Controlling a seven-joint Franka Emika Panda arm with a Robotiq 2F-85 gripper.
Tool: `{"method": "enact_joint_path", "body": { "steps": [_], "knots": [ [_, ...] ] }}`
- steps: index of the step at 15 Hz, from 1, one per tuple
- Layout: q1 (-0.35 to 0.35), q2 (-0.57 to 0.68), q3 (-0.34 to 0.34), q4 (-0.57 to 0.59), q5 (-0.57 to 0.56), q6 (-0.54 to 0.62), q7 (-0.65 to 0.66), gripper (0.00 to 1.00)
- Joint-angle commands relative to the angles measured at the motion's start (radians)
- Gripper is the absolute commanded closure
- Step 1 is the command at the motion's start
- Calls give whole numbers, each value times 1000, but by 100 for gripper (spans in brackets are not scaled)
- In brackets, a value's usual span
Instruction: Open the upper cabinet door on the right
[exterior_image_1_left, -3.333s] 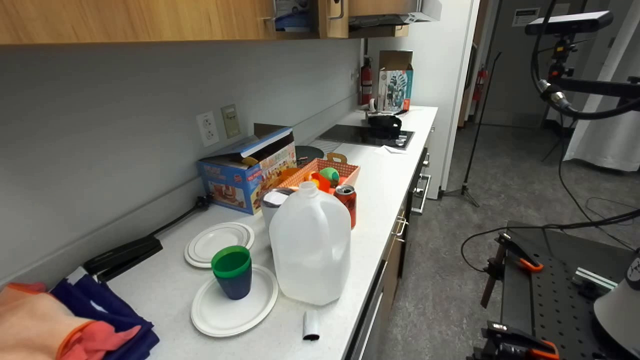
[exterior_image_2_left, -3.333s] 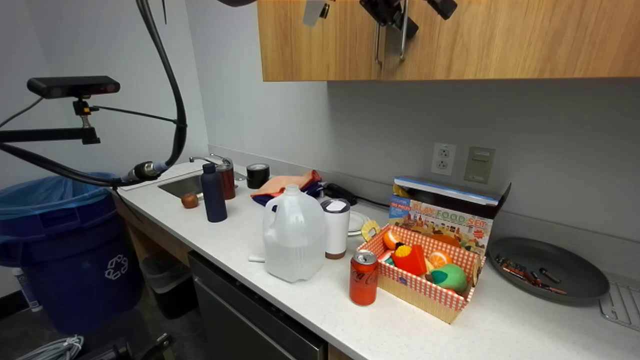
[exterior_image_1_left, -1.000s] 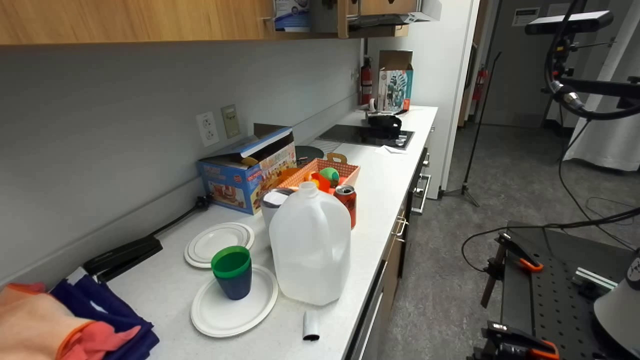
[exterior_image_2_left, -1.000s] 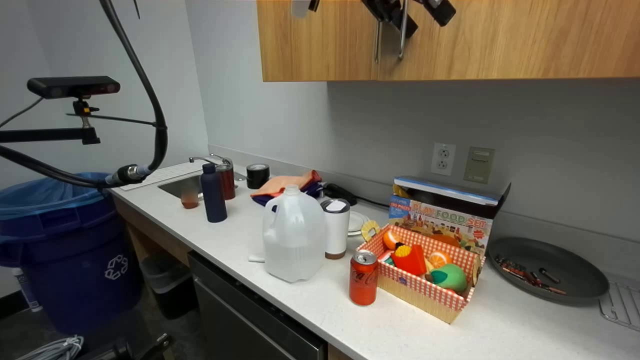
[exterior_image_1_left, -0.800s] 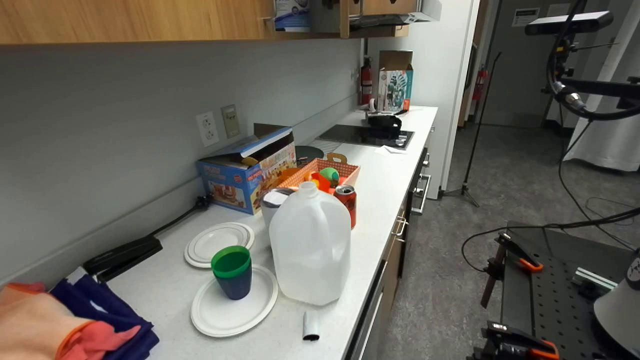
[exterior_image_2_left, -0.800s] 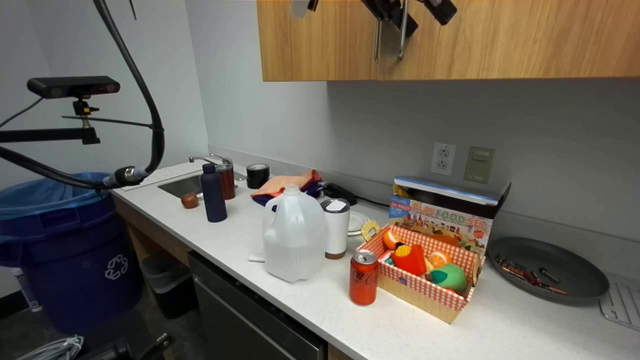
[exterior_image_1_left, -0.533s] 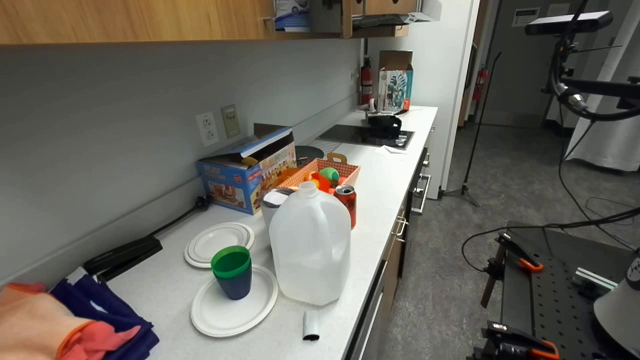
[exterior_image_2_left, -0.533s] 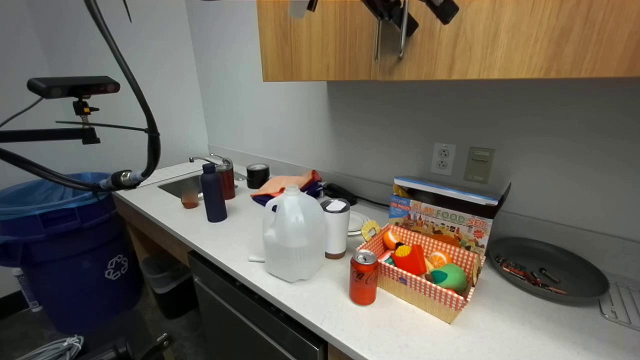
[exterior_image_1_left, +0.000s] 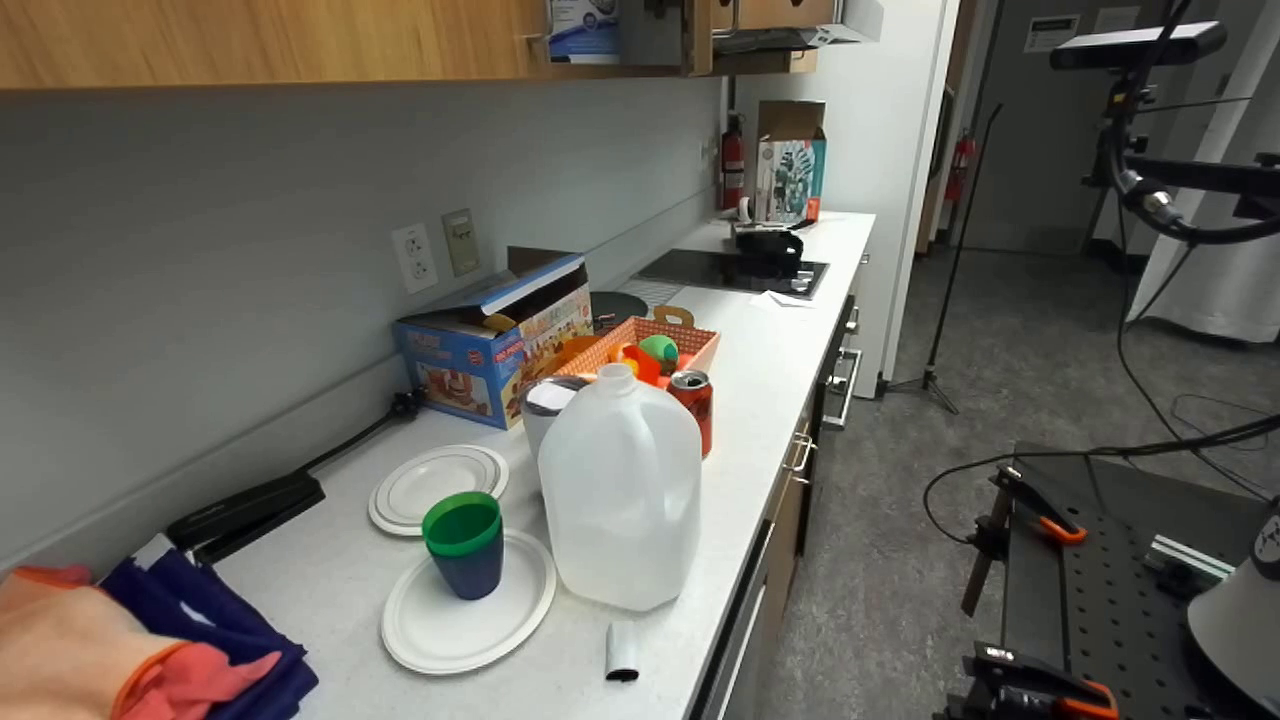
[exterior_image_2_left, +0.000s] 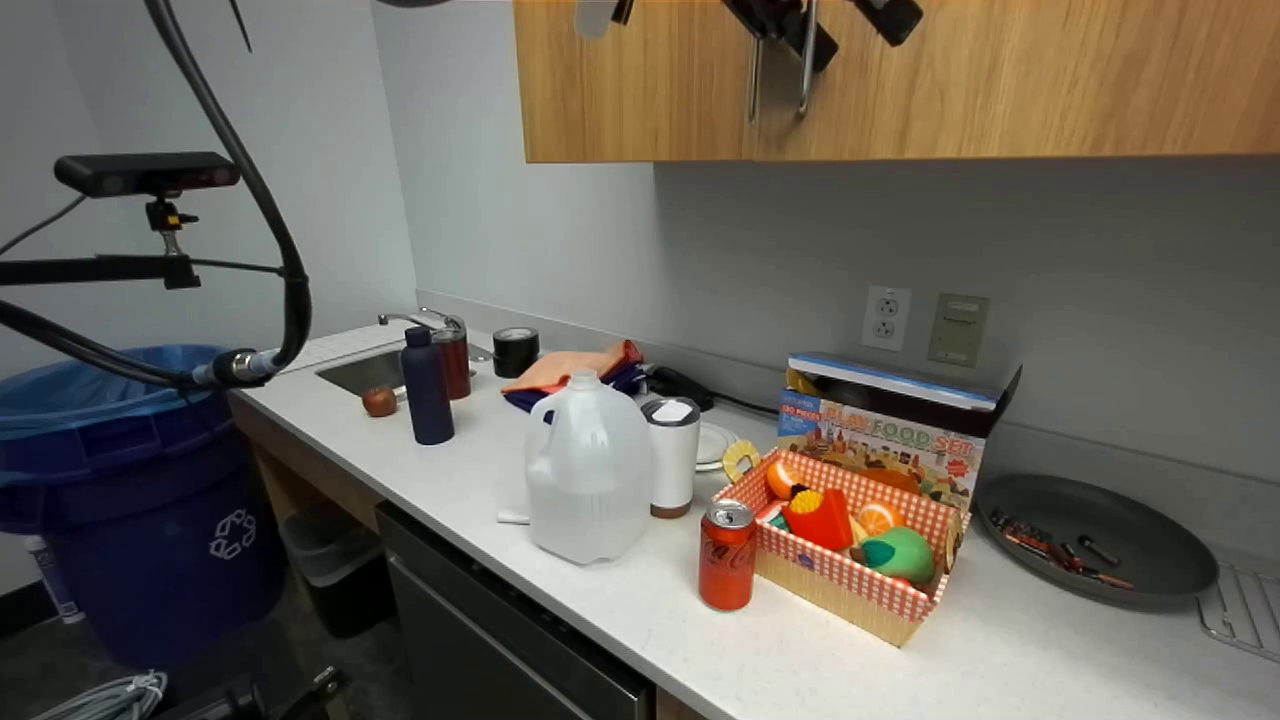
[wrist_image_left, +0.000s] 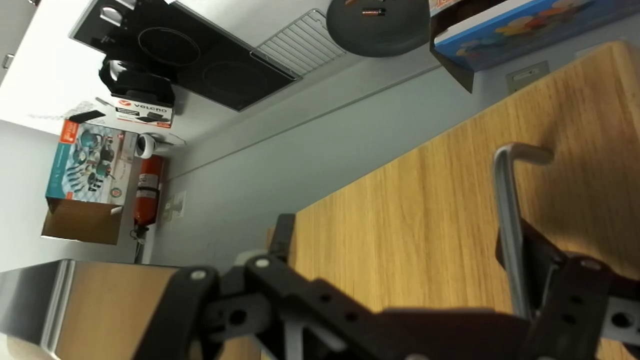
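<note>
Right in front of the gripper (wrist_image_left: 400, 238): one upper cabinet door (exterior_image_2_left: 1050, 80), flat light-brown veneer, one slim silver handle (wrist_image_left: 509, 225) near its lower corner. Stands ajar, handle edge outward; handle upright, door's long axis: can't tell. Two fingers (wrist_image_left: 283, 233) spread apart, one behind the handle.

In an exterior view, a white tumbler (exterior_image_2_left: 674, 455) stands just beside a plastic jug (exterior_image_2_left: 588, 475) on the table (exterior_image_2_left: 640, 620), with a Coca-Cola can (exterior_image_2_left: 728, 562), checkered basket (exterior_image_2_left: 835, 592) and frying pan (exterior_image_2_left: 1090, 510) right of the jug, a navy bottle (exterior_image_2_left: 427, 395) left of it.
</note>
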Motion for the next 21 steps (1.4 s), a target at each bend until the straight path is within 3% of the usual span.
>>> {"method": "enact_joint_path", "body": {
  "steps": [1, 10, 13, 18, 21],
  "knots": [
    [-111, -44, -5, 62, -39, -51, -29, 0],
    [-99, -44, -5, 70, 13, -104, -50, 0],
    [-70, -41, -21, 80, 123, -145, -92, 0],
    [-57, -38, -38, 146, 356, -323, -244, 0],
    [-98, -29, -30, 194, 375, -396, -255, 0]
  ]
}}
